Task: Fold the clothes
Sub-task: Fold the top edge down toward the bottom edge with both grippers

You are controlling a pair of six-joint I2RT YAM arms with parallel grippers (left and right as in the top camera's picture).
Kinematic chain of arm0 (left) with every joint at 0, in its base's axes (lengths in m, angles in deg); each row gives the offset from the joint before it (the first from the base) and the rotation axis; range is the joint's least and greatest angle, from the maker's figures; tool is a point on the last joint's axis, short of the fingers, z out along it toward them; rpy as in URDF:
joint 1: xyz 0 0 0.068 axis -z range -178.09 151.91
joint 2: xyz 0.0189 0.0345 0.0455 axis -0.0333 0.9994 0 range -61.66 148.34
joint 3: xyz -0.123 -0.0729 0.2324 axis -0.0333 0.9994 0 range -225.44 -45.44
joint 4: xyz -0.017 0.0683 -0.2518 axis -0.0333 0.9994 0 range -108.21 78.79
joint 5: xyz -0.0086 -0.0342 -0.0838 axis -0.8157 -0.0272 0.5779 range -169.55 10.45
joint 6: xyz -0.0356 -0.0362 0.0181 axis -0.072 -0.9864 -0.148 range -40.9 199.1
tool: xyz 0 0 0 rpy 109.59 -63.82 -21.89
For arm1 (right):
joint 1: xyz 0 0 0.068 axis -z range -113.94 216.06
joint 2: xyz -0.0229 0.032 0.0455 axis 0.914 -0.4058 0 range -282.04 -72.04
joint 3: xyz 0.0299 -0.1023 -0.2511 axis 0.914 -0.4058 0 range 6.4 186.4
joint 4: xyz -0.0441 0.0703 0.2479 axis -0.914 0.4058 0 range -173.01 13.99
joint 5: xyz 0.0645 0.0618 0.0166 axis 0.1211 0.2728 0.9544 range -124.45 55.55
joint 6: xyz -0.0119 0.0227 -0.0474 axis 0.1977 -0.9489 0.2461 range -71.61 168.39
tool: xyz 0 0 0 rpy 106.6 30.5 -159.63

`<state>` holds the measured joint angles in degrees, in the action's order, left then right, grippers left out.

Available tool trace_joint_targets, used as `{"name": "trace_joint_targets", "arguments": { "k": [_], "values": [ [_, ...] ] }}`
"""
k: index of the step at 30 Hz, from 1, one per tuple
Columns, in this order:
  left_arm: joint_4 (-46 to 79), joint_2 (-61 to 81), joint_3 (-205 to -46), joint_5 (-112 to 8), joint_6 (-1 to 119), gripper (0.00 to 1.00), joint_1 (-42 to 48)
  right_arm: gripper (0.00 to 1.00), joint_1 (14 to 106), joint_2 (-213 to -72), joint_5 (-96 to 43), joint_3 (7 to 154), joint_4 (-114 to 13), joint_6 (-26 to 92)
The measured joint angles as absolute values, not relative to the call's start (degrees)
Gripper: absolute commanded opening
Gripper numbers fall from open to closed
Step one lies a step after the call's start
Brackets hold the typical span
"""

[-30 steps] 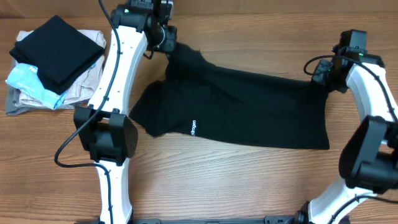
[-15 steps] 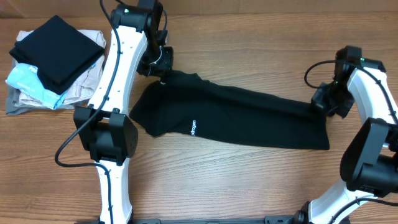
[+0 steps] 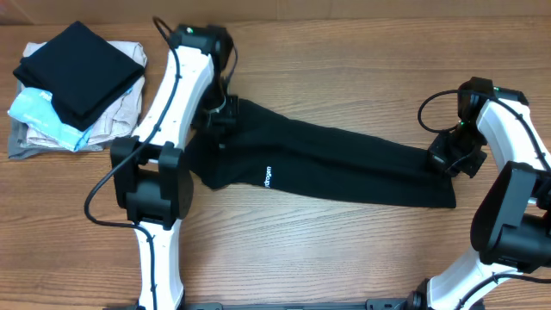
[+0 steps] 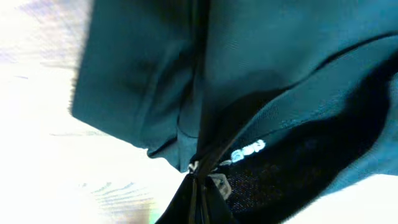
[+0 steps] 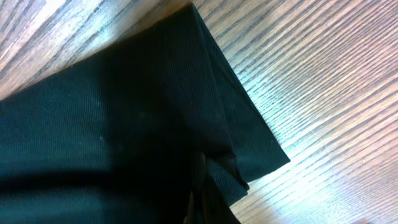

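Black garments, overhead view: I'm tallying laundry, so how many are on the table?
2. One shirt lies stretched across the table; one folded piece sits atop the pile at far left. Others could be hidden inside that pile.

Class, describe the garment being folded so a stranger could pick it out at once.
At the middle of the wooden table lies the black shirt, stretched out in a long band. Unlike the black garment folded square on the pile at the far left corner, it is only partly folded and bears small white lettering.
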<state>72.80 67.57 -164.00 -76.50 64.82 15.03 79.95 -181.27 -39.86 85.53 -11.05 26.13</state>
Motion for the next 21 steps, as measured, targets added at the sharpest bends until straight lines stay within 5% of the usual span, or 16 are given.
{"name": "trace_joint_targets", "arguments": {
  "k": [21],
  "values": [
    [75.03, 67.59, -153.36, -78.38, 64.40, 0.04, 15.71, 0.04, 79.95, -181.27, -43.51, 78.91, -14.92, 21.32]
  ]
}}
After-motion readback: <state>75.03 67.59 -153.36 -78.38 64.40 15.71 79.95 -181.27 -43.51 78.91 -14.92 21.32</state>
